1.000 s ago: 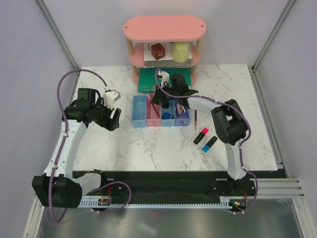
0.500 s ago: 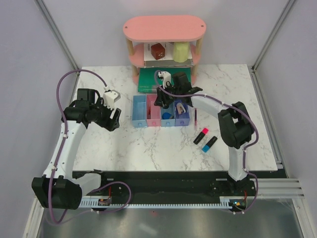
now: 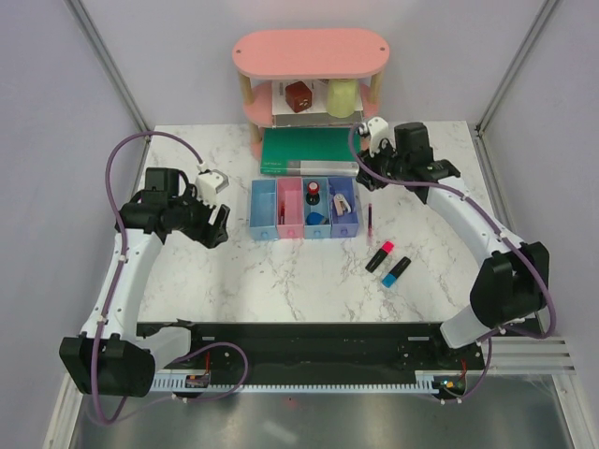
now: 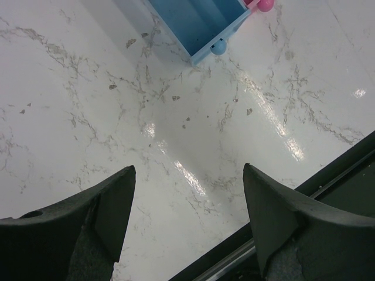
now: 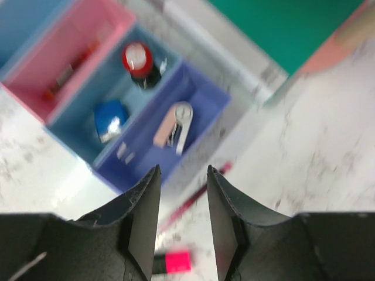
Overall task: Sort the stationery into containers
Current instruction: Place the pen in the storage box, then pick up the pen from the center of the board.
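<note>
Right gripper (image 5: 183,171) withdrawn, red-black piece (image 5: 139,62) upright in bin (image 5: 120,91)

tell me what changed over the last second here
The right gripper rose from over the pink bin and swung right, to the end of the green book; nothing is between its fingers. The red-black round piece now shows in the blue bin, no longer hidden by the gripper. The left gripper, pink-ended highlighter, blue-ended highlighter and red pen stayed put.

Bright, even light is falling. Glare is streaking the bench (image 4: 88,88) toward four o'clock; the right wrist view is blurring.
</note>
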